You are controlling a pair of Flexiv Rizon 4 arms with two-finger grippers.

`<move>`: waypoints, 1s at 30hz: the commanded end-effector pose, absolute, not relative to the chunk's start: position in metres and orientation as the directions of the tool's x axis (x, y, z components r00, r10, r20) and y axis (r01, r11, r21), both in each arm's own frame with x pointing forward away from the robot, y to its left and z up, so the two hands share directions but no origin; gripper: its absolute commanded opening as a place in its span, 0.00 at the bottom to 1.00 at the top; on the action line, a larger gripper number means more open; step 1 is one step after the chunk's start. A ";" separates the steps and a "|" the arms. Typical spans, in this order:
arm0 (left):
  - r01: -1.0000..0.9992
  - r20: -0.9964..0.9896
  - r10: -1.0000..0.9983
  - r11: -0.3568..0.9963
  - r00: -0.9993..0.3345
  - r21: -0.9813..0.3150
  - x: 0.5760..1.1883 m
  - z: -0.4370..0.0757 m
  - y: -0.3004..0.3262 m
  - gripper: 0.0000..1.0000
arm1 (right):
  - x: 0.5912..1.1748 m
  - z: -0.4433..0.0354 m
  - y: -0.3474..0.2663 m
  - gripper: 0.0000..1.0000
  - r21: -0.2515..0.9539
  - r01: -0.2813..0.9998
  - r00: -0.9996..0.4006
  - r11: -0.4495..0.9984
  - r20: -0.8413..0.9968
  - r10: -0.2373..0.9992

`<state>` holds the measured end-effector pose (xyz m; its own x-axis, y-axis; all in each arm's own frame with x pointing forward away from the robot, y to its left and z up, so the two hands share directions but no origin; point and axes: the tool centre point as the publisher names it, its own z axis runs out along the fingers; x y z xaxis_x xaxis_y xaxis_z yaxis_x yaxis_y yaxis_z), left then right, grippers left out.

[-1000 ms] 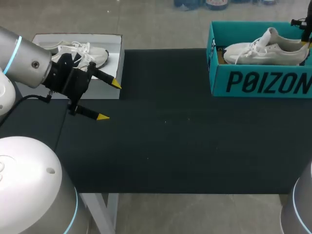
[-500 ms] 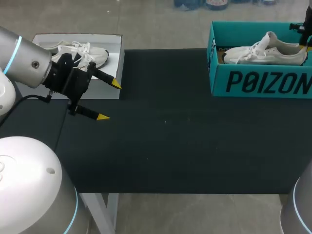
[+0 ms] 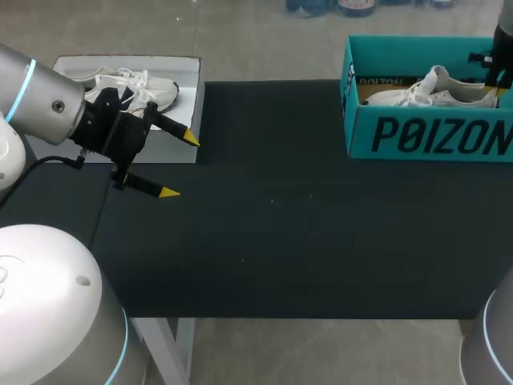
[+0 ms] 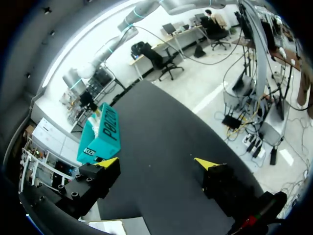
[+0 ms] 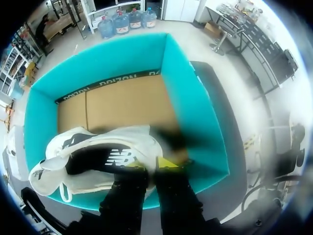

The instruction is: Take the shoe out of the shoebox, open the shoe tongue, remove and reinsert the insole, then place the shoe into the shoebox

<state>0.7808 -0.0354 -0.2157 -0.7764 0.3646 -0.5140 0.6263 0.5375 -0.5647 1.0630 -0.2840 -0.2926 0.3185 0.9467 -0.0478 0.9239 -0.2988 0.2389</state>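
Note:
A teal shoebox [image 3: 425,138] stands at the table's far right. Low inside it lies a white shoe [image 3: 437,92], toe toward the table's middle. In the right wrist view my right gripper [image 5: 148,165] is shut on the heel collar of the shoe [image 5: 93,156], within the walls of the shoebox [image 5: 195,112] and above its brown floor. Only dark and grey pieces of my right arm [image 3: 502,50] show at the head view's edge. My left gripper [image 3: 178,165] hangs open and empty over the table's left side, far from the box. The left wrist view shows the gripper [image 4: 156,164] and the shoebox [image 4: 102,134] far ahead.
A white box lid [image 3: 191,112] at the far left corner carries a second white shoe [image 3: 132,87], just behind my left gripper. Dark table mat [image 3: 280,233] spans the space between the two boxes.
My right gripper has lowered the white shoe deeper into the teal shoebox. The left arm has not moved.

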 end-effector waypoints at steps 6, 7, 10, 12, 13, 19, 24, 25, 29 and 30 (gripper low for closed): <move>0.625 -0.512 0.366 0.541 -0.777 -0.562 0.780 -0.215 -0.036 1.00 | 1.067 -0.321 -0.286 0.00 0.234 0.930 0.305 -0.284 -0.060 0.950; 0.625 -0.512 0.366 0.541 -0.777 -0.562 0.780 -0.215 -0.036 1.00 | 1.066 -0.324 -0.287 0.00 0.228 0.931 0.305 -0.284 -0.061 0.950; 0.625 -0.512 0.366 0.541 -0.777 -0.562 0.780 -0.215 -0.036 1.00 | 1.066 -0.332 -0.288 0.00 0.223 0.933 0.304 -0.283 -0.061 0.951; 0.625 -0.512 0.366 0.541 -0.777 -0.562 0.780 -0.215 -0.036 1.00 | 1.066 -0.336 -0.288 0.00 0.221 0.934 0.300 -0.280 -0.062 0.952; 0.625 -0.512 0.366 0.541 -0.777 -0.562 0.780 -0.215 -0.036 1.00 | 1.066 -0.338 -0.288 0.00 0.225 0.934 0.297 -0.276 -0.065 0.952; 0.625 -0.512 0.366 0.541 -0.777 -0.562 0.780 -0.215 -0.036 1.00 | 1.065 -0.347 -0.289 0.00 0.222 0.932 0.305 -0.286 -0.055 0.951; 0.625 -0.512 0.366 0.541 -0.777 -0.562 0.780 -0.215 -0.036 1.00 | 1.061 -0.339 -0.291 1.00 0.241 0.921 0.327 -0.307 -0.049 0.944; 0.625 -0.512 0.366 0.541 -0.777 -0.562 0.780 -0.215 -0.036 1.00 | 1.060 -0.336 -0.292 1.00 0.245 0.919 0.329 -0.309 -0.046 0.943; 0.625 -0.512 0.366 0.541 -0.777 -0.562 0.780 -0.215 -0.036 1.00 | 1.057 -0.323 -0.293 1.00 0.252 0.916 0.330 -0.311 -0.037 0.943; 0.625 -0.512 0.366 0.541 -0.777 -0.562 0.780 -0.215 -0.036 1.00 | 1.057 -0.319 -0.293 1.00 0.253 0.916 0.330 -0.311 -0.037 0.943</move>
<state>0.7808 -0.0354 -0.2157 -0.7764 0.3646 -0.5140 0.6263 0.5375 -0.5647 1.0656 -0.2924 -0.3303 0.3300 0.9433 -0.0371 0.9175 -0.3112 0.2476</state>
